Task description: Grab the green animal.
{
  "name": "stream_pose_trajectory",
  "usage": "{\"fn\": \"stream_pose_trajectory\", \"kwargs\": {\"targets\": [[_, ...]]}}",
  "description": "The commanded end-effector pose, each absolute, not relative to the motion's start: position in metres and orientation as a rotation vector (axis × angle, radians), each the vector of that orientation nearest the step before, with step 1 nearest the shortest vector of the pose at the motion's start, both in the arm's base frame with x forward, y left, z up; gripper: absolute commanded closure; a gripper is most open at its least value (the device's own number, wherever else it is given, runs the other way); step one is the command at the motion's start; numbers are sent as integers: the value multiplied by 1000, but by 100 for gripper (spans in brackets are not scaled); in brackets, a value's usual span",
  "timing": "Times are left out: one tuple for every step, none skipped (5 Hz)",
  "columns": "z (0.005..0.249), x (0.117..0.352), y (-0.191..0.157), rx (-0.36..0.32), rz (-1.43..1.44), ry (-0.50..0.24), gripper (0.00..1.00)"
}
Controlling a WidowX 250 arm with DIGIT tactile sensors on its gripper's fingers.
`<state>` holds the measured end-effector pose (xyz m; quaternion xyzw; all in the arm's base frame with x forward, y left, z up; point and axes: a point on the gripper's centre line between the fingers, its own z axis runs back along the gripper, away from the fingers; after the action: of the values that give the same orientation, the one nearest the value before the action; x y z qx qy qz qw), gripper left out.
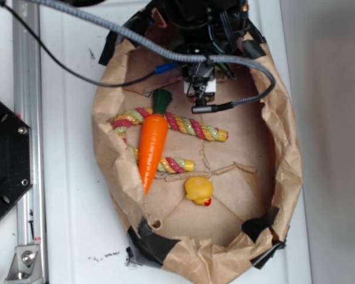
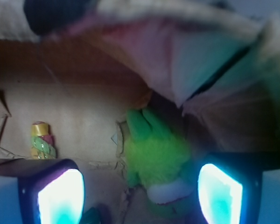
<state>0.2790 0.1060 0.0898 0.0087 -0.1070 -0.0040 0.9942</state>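
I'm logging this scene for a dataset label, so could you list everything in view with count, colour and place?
green animal: one, lime-green plush with a white-and-pink patch, between the claw fingers in the wrist view; hidden under the arm in the exterior view
plastic carrot: one, orange with dark green top, lying across the rope toy
rope toy: one, twisted pink, yellow and green, left-centre of the bin floor
rubber duck: one, yellow, near the bin's middle, below the rope
paper bin: one, brown paper walls patched with black tape, on the white table
white table: one, under the bin
metal rail: one, grey, along the left edge
claw: one, open around the green animal, fingers either side
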Motion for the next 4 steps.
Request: {"fn": "stream_pose_trajectory", "kwargs": {"targets": [[94,288,114,121,-84,-237,0],[73,291,110,125,-86,-191,0],[59,293,106,134,-106,-159,0],[44,290,98,121,-152,-111,0]]}}
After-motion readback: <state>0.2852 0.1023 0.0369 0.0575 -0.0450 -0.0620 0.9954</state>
